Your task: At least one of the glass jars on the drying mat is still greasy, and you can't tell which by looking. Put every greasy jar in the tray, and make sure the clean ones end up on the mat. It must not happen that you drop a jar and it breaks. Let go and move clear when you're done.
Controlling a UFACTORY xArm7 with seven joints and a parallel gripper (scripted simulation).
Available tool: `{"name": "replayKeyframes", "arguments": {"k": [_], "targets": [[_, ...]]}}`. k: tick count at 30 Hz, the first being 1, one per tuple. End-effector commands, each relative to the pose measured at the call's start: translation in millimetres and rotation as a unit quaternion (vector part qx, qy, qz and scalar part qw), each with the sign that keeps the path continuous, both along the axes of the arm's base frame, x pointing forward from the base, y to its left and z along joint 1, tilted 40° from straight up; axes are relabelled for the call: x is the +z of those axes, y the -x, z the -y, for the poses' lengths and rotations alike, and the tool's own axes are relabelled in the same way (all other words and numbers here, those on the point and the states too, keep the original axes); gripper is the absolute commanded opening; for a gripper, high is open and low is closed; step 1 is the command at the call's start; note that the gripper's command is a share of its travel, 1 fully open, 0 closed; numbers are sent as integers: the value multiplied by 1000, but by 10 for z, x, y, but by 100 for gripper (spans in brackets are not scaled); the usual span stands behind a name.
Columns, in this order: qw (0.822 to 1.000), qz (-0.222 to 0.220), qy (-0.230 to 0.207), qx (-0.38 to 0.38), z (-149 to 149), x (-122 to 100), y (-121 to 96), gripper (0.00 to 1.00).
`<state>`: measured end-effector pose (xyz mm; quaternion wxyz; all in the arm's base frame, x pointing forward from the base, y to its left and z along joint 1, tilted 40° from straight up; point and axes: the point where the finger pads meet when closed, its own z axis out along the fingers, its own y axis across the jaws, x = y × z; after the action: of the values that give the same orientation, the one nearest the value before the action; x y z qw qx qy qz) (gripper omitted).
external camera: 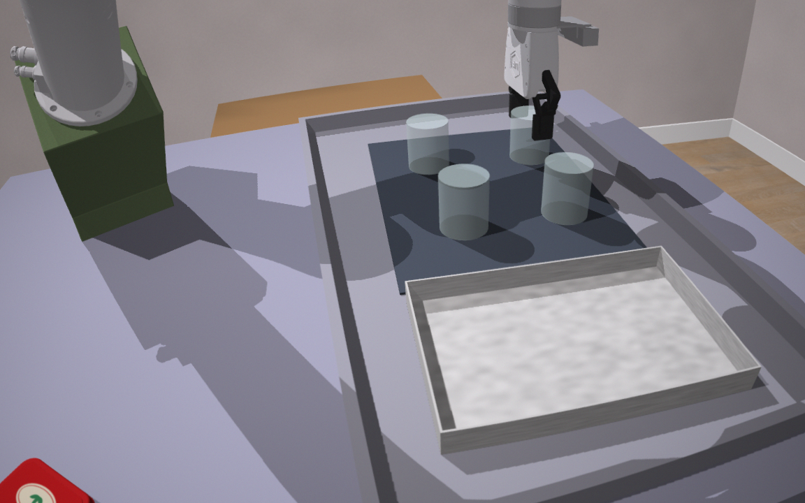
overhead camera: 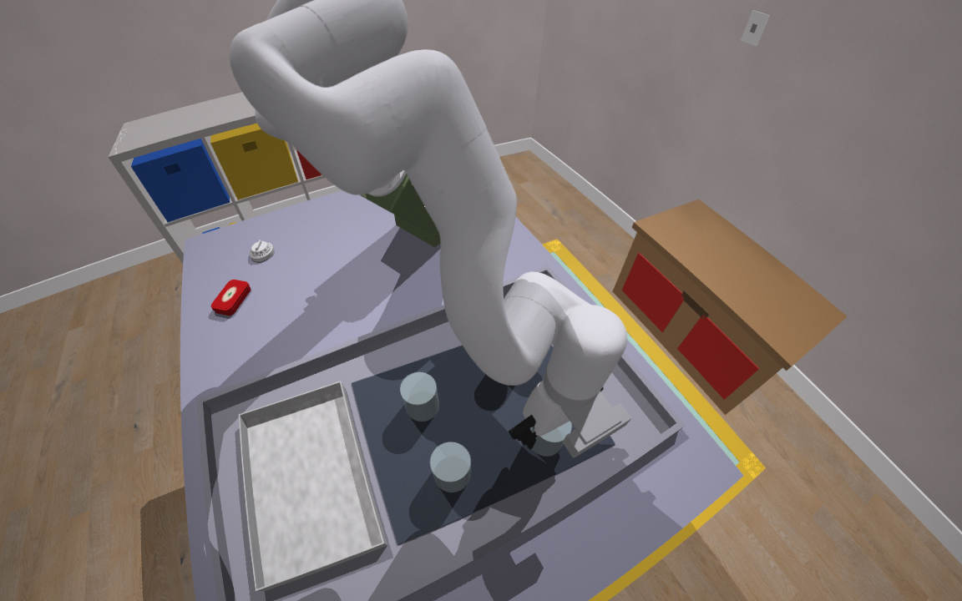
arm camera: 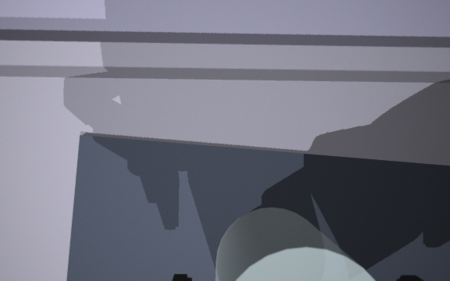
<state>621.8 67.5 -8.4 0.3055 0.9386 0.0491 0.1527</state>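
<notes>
The black two-fingered tool (external camera: pixel 532 111) is spread fully wide with nothing gripped, lowered so its fingers straddle the upper part of the far-right clear glass cylinder jar (external camera: pixel 527 147). All four jars stand upright on the dark grey rectangular drying mat (external camera: pixel 518 240): the other three (external camera: pixel 427 143) (external camera: pixel 463 201) (external camera: pixel 566 187) are apart from the tool. The pale wooden-walled tray (external camera: pixel 587 422) sits just beside the mat on the lavender counter (external camera: pixel 142 350).
</notes>
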Motion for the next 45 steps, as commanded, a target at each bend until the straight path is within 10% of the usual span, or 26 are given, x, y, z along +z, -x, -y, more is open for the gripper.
{"name": "replayKeyframes", "arguments": {"k": [1, 45], "targets": [[1000, 2, -1, 2, 23, -53, -40, 100], [1000, 2, -1, 2, 45, -83, -53, 86]]}}
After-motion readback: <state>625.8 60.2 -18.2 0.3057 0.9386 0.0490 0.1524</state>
